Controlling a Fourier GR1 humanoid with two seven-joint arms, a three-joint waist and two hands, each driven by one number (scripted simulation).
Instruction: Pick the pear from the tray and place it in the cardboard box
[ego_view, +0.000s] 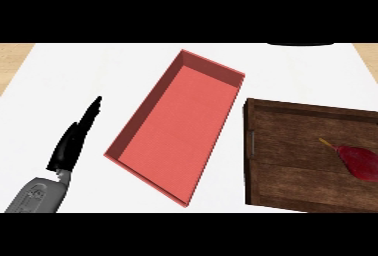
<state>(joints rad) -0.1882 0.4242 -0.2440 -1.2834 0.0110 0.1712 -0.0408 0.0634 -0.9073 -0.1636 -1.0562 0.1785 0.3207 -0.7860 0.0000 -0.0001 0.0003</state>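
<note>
Head view — pear (360, 161) on tray (295, 175) | left hand (72, 141) well apart

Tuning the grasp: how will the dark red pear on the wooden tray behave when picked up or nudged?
The dark red pear lies on its side on the brown wooden tray, so a nudge would probably roll it. Its tapered shape may slip out of a pinch near the thin stem; that stem looks fragile. Likely stiff.
</note>
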